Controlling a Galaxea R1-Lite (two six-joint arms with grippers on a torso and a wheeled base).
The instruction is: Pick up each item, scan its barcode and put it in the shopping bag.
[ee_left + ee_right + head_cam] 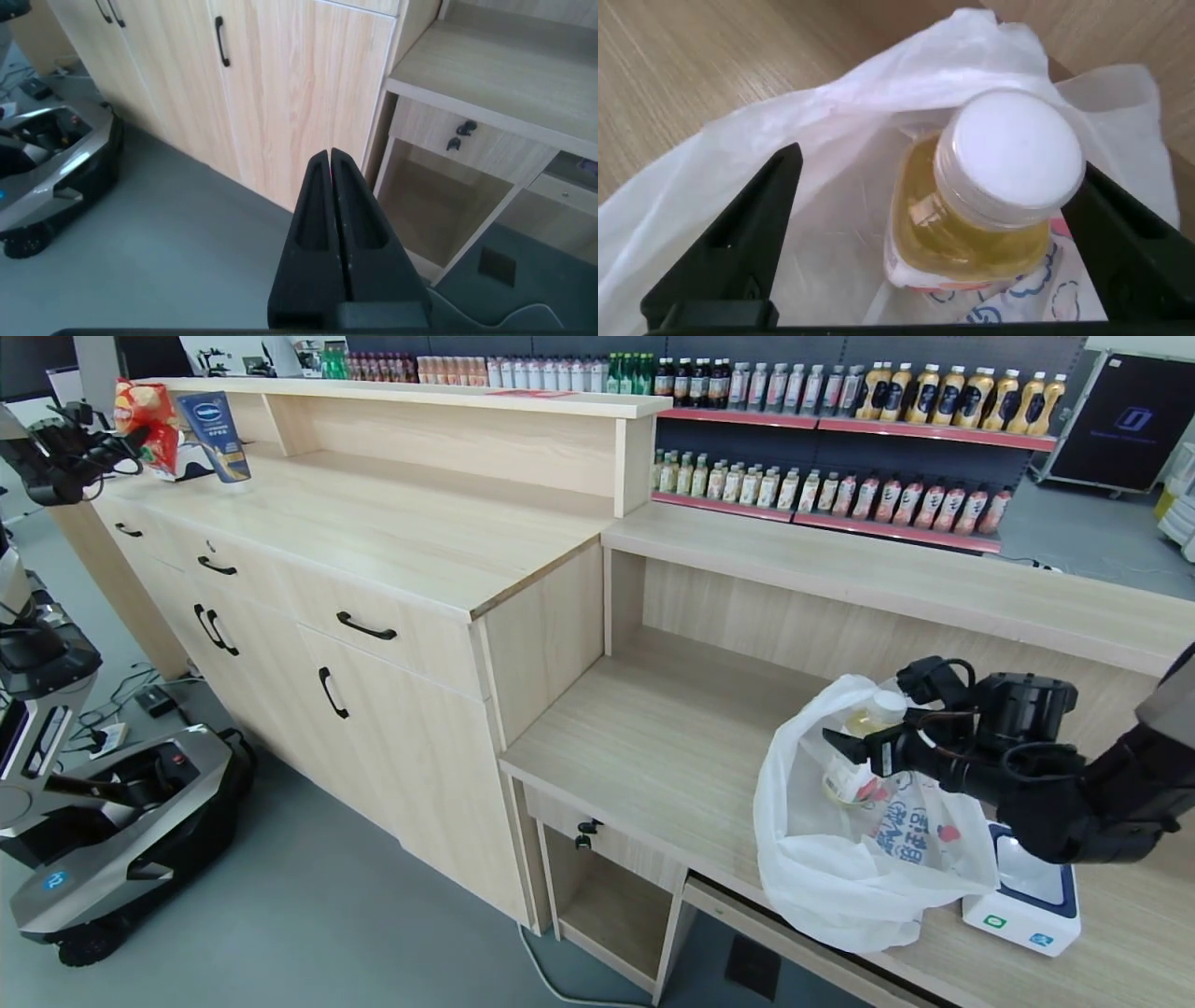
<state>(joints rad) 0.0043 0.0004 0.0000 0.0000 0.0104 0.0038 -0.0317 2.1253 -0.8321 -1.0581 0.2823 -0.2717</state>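
Observation:
A white plastic shopping bag [868,859] stands open on the low wooden desk [653,747]. Inside it is a bottle [851,779] of yellow liquid with a white cap, upright. My right gripper [873,751] hangs over the bag's mouth, open. In the right wrist view its fingers [738,243] stand wide on either side of the bottle [1008,168] without touching it, with the bag [785,140] spread around. My left gripper [331,159] is shut with nothing in it, above the grey floor in front of the cabinet doors.
A white and blue scanner box [1027,901] sits on the desk right beside the bag. On the taller counter [373,523] at the far left lie a red snack bag [149,425] and a blue package [217,434]. Another robot [103,821] stands at the left. Drink shelves [840,429] line the back.

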